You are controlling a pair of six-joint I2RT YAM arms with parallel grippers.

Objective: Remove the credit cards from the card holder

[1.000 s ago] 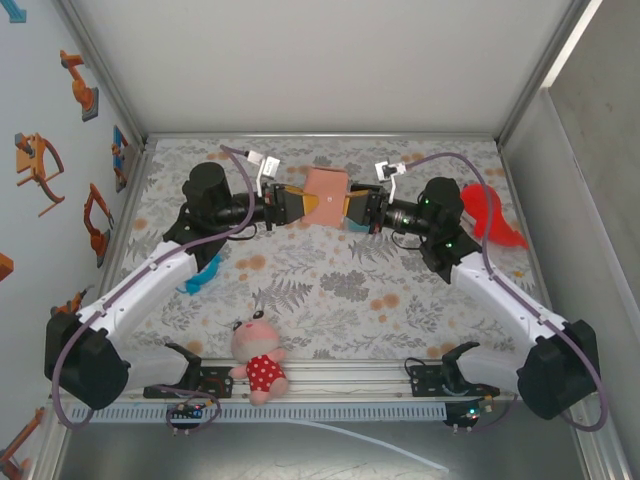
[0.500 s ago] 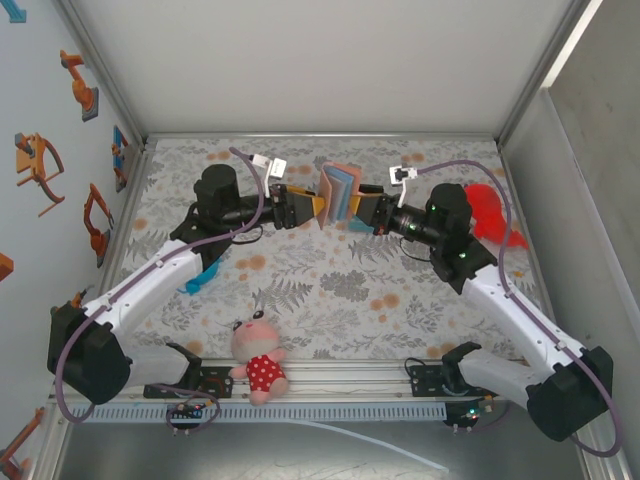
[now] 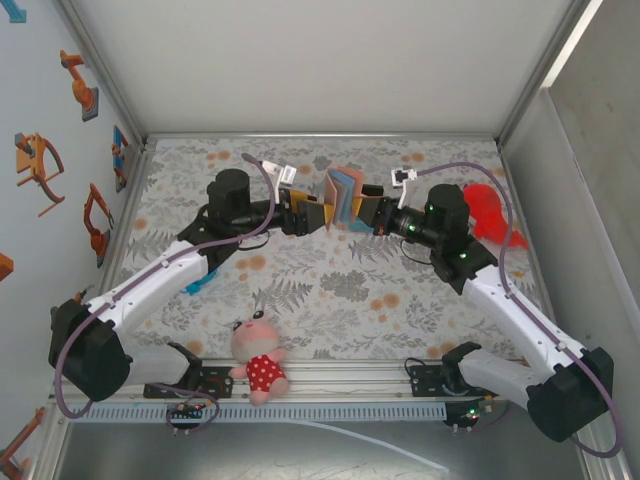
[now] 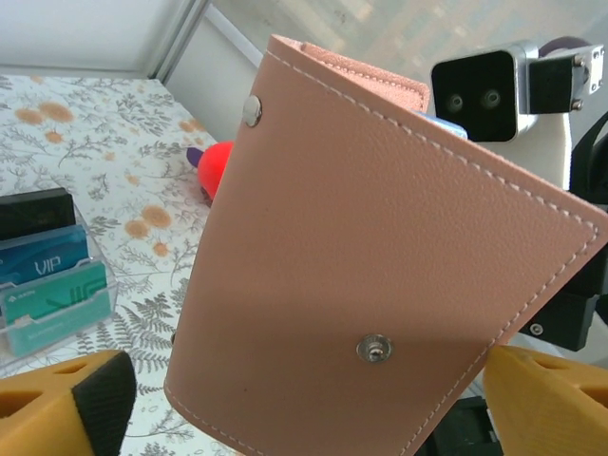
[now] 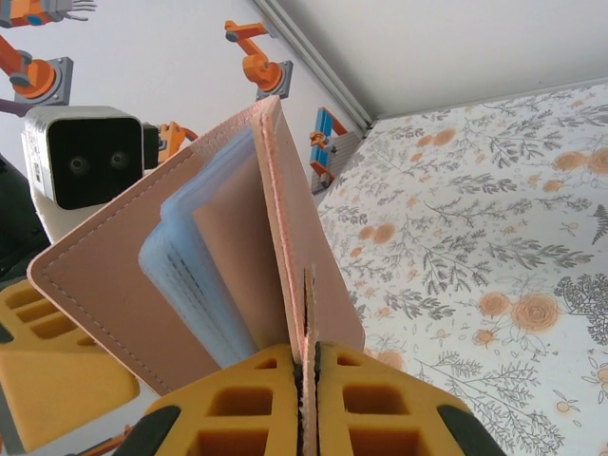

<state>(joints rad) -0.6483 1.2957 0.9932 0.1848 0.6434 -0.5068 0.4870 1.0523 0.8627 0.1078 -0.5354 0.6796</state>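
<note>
Cards are proving hard to make out. In the right wrist view the small, flat, pinkish-tan leather-like card holder [image 5: 100, 290] is standing partly open like a book. Pale blue-grey sleeves [image 5: 185, 275] are fanning between its covers, their contents too blurred to tell. The right gripper [image 5: 306, 375] is pressing its yellow jaws together on a thin tan flap at the holder's lower edge.

In the left wrist view the holder's outer cover, with two metal snaps, is blocking most of the table. The left gripper [image 3: 306, 214] is keeping its jaws spread wide, its fingertips [image 4: 66, 404] sitting at the frame's lower corners. Whether they are touching the cover cannot be told.

From above, the holder is being held up between the two grippers over the far middle of the floral-patterned table [image 3: 330, 300], with bare pattern lying before and behind it. A red plastic object [image 3: 490, 215] is lying near the right wall, and a pink plush toy in a red dotted dress [image 3: 258, 358] is sitting at the near edge.

A clear plastic stand [image 4: 52, 294] is holding black, blue and teal cards upright.
</note>
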